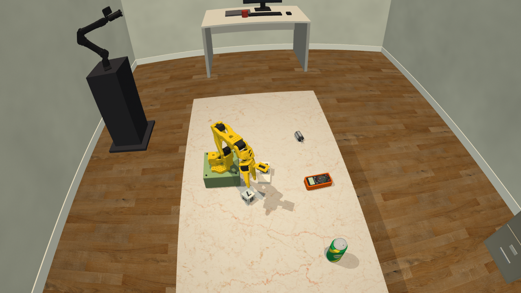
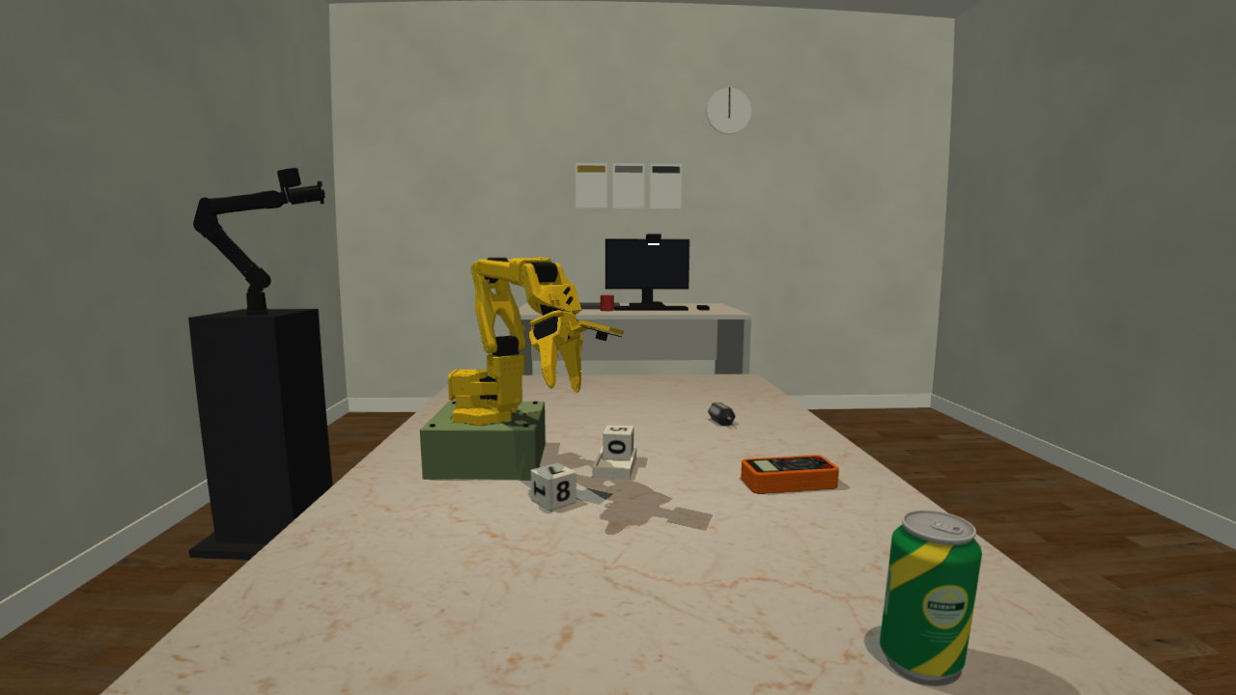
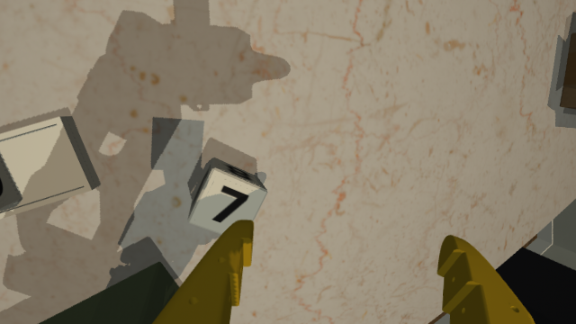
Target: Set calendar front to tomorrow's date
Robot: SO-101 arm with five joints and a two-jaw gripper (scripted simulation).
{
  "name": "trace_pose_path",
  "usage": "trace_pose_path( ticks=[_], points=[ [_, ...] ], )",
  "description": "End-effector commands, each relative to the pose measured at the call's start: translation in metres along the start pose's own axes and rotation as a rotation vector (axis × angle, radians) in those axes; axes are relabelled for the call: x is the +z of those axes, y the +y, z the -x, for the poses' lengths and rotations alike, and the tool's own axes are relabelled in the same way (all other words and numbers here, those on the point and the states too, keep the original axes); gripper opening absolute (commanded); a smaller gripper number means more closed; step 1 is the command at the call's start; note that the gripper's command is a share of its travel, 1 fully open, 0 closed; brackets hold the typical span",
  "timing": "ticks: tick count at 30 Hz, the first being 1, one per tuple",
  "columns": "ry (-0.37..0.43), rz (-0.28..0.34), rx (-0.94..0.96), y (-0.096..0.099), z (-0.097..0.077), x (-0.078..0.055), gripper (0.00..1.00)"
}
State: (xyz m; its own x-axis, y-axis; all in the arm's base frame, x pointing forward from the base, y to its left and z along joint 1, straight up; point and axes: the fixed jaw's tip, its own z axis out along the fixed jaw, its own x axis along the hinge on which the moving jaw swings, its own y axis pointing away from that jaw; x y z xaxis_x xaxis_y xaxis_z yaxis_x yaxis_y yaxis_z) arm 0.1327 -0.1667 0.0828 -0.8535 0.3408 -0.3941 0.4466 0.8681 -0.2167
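A loose white cube point(image 1: 248, 195) point(image 2: 553, 486) point(image 3: 227, 198) stands on the table beside the green base, with 7 on top; the exterior view shows 8 and a sideways 1 on its sides. The other cube point(image 2: 617, 444) point(image 3: 10, 191) sits in the far half of the white tray point(image 1: 264, 178) point(image 2: 612, 472) point(image 3: 81, 153), with 5 on top and a sideways 0 towards the exterior camera. The tray's near half is empty. My gripper point(image 1: 251, 182) point(image 2: 563, 388) point(image 3: 347, 230) is open and empty, high above the table. The month side and the digits facing the robot are hidden.
The green base block point(image 1: 221, 182) point(image 2: 479, 454) carries the arm. An orange multimeter point(image 1: 318, 181) point(image 2: 790, 473) lies across from the tray. A small dark grey object point(image 1: 298, 136) point(image 2: 721, 413) lies farther back. A green can point(image 1: 336, 250) point(image 2: 930, 596) stands at the near right.
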Motion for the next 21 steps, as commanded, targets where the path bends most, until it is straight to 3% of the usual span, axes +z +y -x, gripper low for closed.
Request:
trace_pose_path(
  ticks=[1,15,21],
  points=[
    [-0.012,-0.013,-0.080,-0.002,-0.002,0.000,0.35],
    [0.003,-0.026,-0.624,-0.006,-0.016,0.009,0.35],
    [0.008,-0.028,-0.763,-0.007,-0.020,0.011,0.35]
  ],
)
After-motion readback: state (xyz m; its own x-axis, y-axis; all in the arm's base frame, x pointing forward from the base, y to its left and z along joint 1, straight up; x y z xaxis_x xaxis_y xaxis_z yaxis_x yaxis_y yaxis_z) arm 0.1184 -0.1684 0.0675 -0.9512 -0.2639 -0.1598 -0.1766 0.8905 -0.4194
